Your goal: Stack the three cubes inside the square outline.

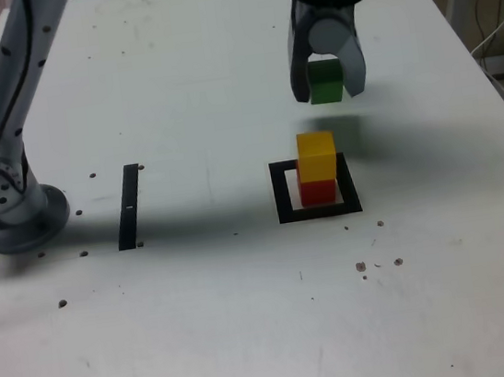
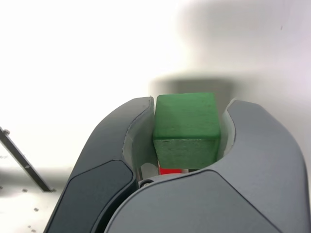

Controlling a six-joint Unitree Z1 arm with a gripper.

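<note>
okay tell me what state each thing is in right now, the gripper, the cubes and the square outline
Gripper: shut on the green cube, raised.
Green cube: held above the table.
Yellow cube: stacked on the red one.
Red cube: inside the outline, under yellow.
Square outline: flat on the table, occupied.

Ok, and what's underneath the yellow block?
A red block sits under the yellow block, inside the black square outline. Whatever lies directly beneath the red one is covered.
</note>
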